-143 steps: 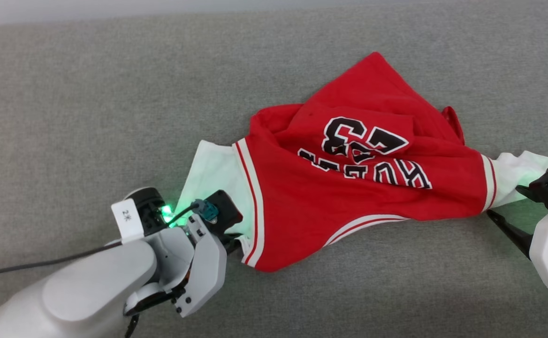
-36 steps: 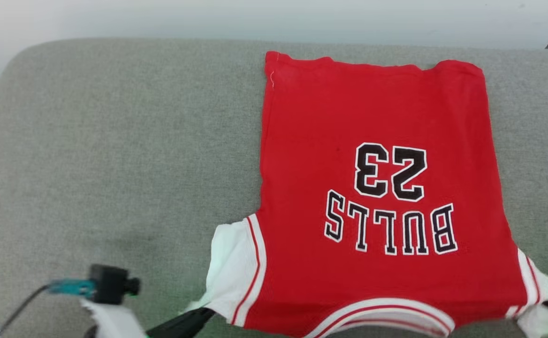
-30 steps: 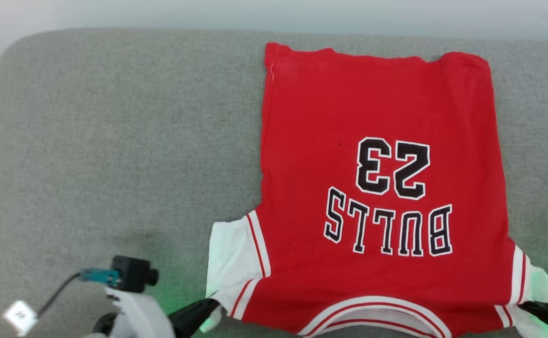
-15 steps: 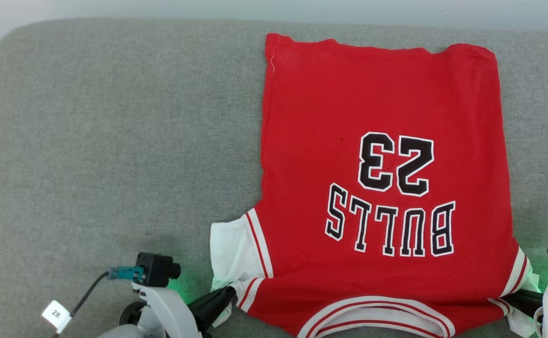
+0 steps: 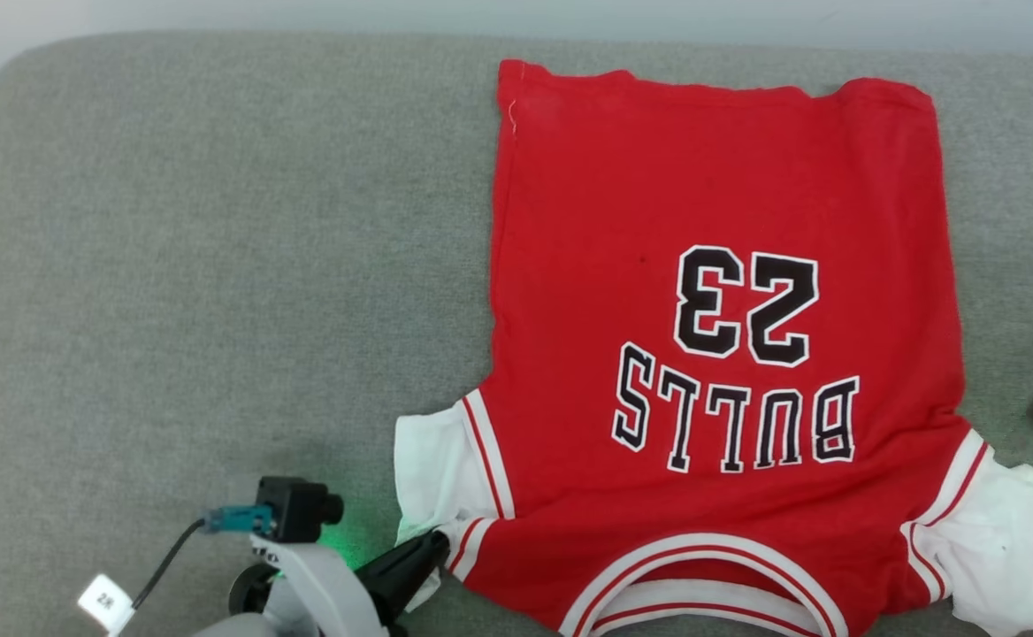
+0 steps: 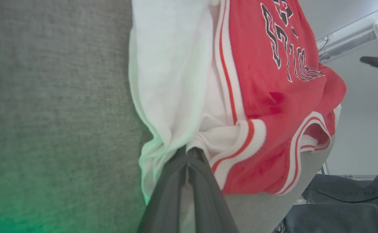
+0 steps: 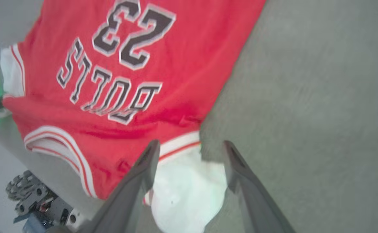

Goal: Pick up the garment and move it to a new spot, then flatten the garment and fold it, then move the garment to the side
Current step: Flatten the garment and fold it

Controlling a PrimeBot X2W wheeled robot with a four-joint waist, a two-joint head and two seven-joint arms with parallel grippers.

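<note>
The garment (image 5: 720, 177), a red jersey T-shirt with white sleeves, lies spread flat on the grey cushion, its black 23 and lettering upside down to me. My left gripper (image 5: 432, 544) is shut on the crumpled edge of the left white sleeve (image 5: 428, 460). The left wrist view shows its fingertips (image 6: 187, 152) pinched into the white fabric of the garment (image 6: 260, 64). My right gripper (image 7: 190, 145) stands open just above the right white sleeve (image 7: 189, 191), with nothing between its jaws. That right sleeve (image 5: 1003, 540) lies loose and rumpled.
The grey cushion (image 5: 216, 265) has wide free room left of the garment, a rounded far-left corner and a pale wall behind its back edge. The garment's collar hangs at the cushion's near edge (image 7: 56, 181). Robot base parts (image 7: 30, 194) show below that edge.
The right gripper has opened, let go of the right sleeve and pulled up and away; the sleeve has dropped onto the cushion. The left gripper keeps its grip. The crumpled garment now lies flat.
</note>
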